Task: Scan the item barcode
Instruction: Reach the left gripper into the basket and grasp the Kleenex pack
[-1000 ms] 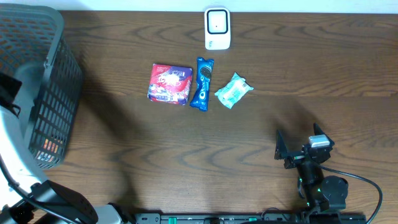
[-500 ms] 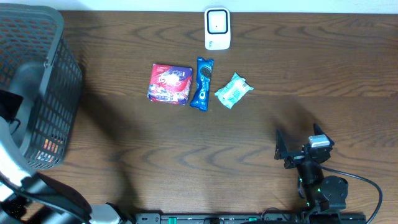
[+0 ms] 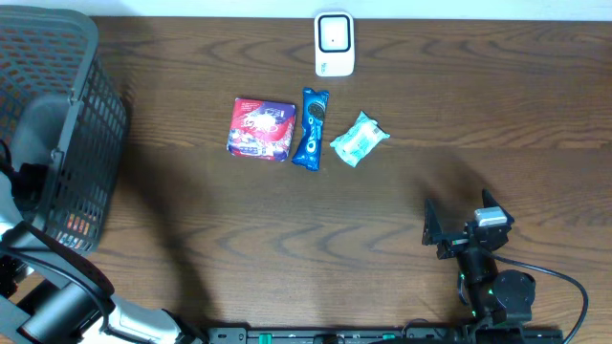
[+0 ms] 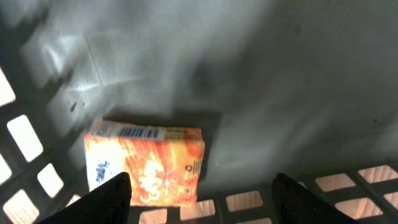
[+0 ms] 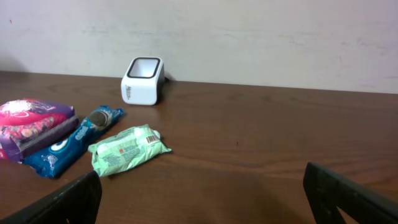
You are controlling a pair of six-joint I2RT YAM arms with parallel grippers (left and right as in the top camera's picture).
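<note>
Left wrist: jaws apart, nothing held

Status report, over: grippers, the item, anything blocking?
Left gripper open inside basket, above orange box, not gripping. Right gripper open, empty. Scanner unobstructed, far side.

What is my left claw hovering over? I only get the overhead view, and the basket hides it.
Observer: An orange box inside the basket, close to the mesh wall.
Operator: Is a barcode showing?
Observer: Yes, the barcode sits on the narrow face along the box's top edge in the left wrist view.
Operator: Is the claw gripping it?
Observer: No, the left claw is open, its fingers wide apart and clamped on nothing.
</note>
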